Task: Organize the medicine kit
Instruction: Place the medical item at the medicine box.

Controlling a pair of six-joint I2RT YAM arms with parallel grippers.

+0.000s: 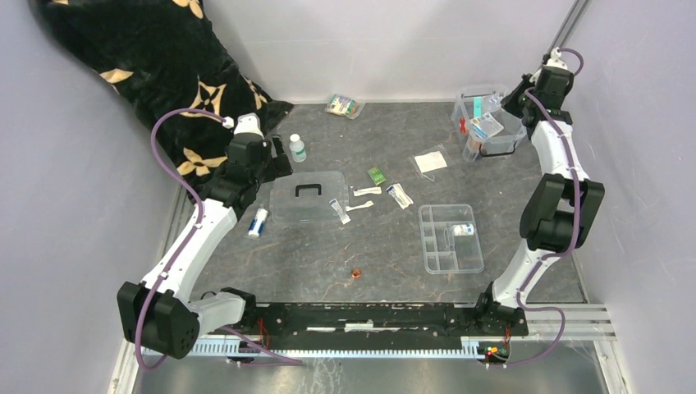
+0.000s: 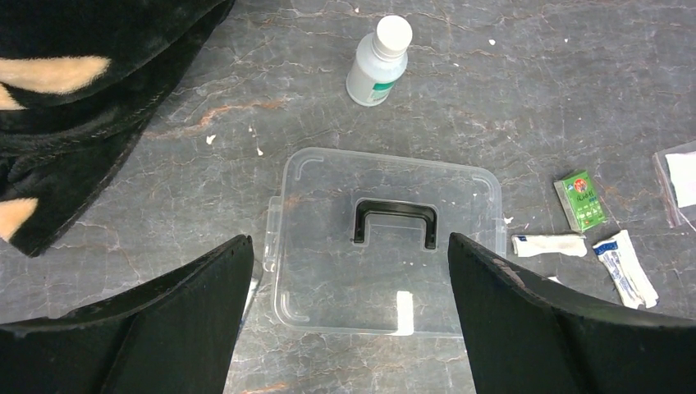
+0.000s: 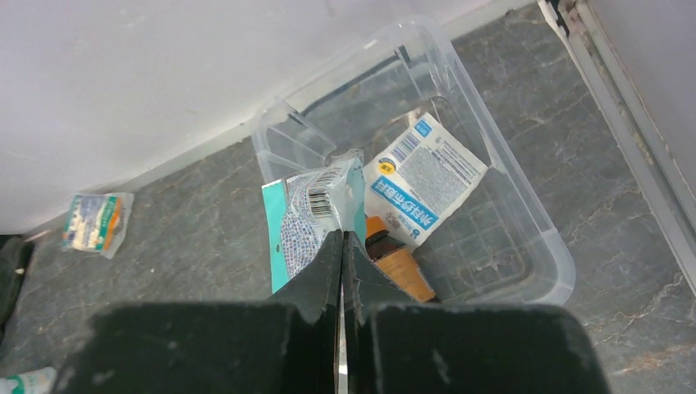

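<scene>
Right gripper (image 3: 342, 240), clamped on teal packet (image 3: 305, 217), hangs directly above medicine kit (image 3: 513, 176), upper right; left gripper (image 2: 349, 242) spread over lid (image 2: 328, 197).

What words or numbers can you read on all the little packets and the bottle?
Nothing is clear enough to quote.
Teal packet: a barcode, digits too small to read.
White packet: blue characters and fine print, blurred.
Green sachet: white lettering, too small to read.
Bottle: label blurred.
Clear lid: no text visible.
</scene>
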